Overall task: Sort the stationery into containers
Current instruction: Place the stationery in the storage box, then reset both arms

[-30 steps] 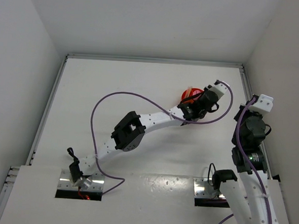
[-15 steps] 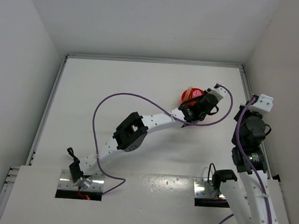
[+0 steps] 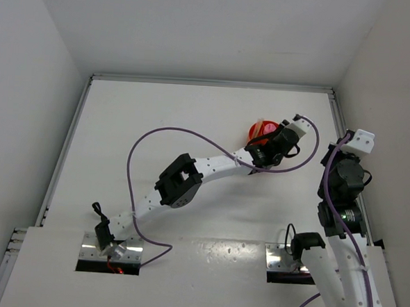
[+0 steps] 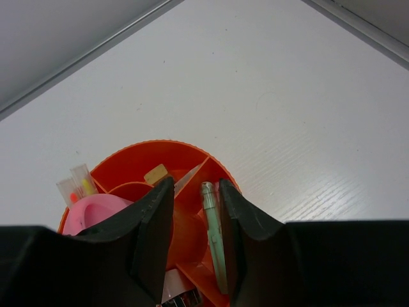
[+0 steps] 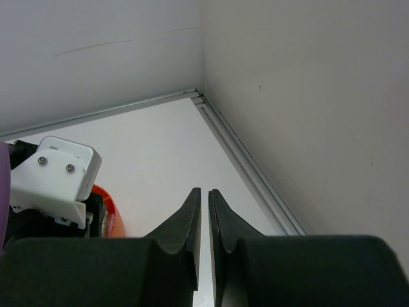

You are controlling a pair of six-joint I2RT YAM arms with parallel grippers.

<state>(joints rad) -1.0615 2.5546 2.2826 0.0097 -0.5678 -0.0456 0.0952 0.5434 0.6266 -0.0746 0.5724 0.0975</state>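
The left arm has come down a little since a second ago, its wrist now sits squarely over the bowl, and its cable loop has shifted with it. The right arm has not moved.

The left claw is released. Its fingers stand apart with the bowl's orange divider and the green pen showing between them, and they hold nothing. The right claw is clenched to a thin slit on nothing, parked near the wall at 3 o'clock.

In the top view the bowl sits on the surface at about 1 o'clock from its middle. In the left wrist view a green pen lies in the compartment at 4 o'clock, just under the right-hand finger. A tan block is at 12 o'clock, clear sticks with yellow and pink tips at 10 o'clock, and a pink tube at 9 o'clock.

This looks like the end of a drop, with the pen let go into its compartment. The next move probably calls for a straight lift, so that the fingers clear the divider and rim without tipping the light bowl or dragging the pen out. The arms hide part of the surface, so I cannot tell whether any stationery is left outside the bowl.
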